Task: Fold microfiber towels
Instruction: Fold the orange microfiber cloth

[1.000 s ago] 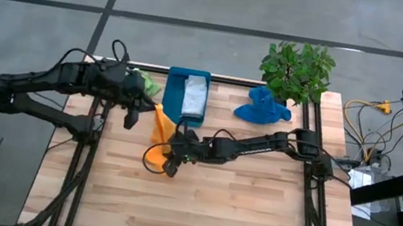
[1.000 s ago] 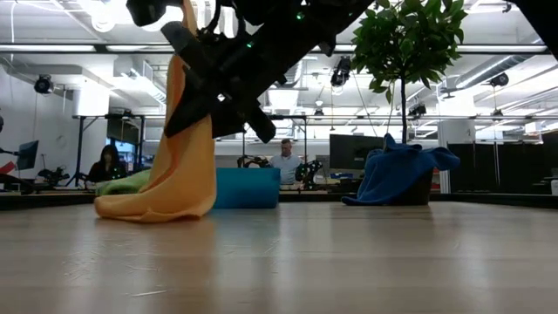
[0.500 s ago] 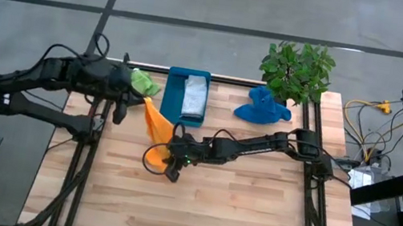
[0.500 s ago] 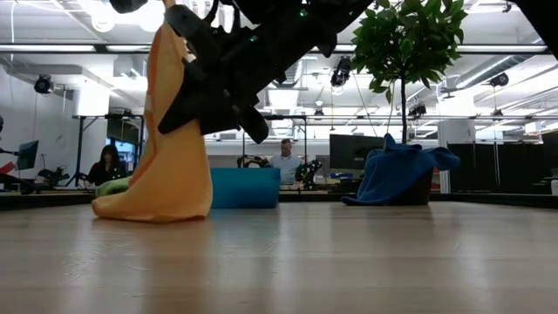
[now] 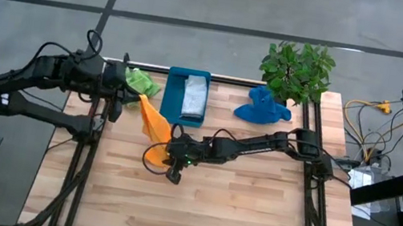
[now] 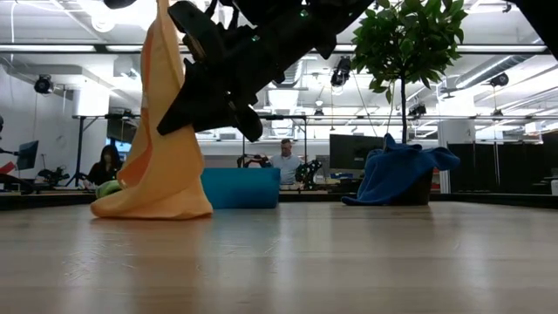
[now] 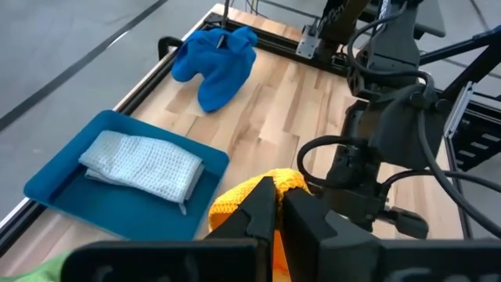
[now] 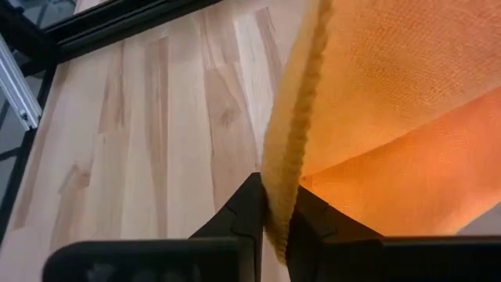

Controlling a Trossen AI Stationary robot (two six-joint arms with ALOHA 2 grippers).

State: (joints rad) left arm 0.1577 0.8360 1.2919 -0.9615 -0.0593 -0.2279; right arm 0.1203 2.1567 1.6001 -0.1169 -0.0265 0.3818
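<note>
orange towel (image 5: 152, 125): soft, light, drapes | left gripper (image 7: 275, 213) pinches one corner | right gripper (image 8: 272, 210) pinches opposite edge; hold edges.

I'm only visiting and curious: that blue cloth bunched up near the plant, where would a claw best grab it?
Probably at its loose low end on the table, coming from the open front side. The blue towel is draped over the plant's pot with no flat edge showing, and in the low view its top stands well above the table. The potted plant crowds its far side, so a sideways approach from there looks blocked.
</note>
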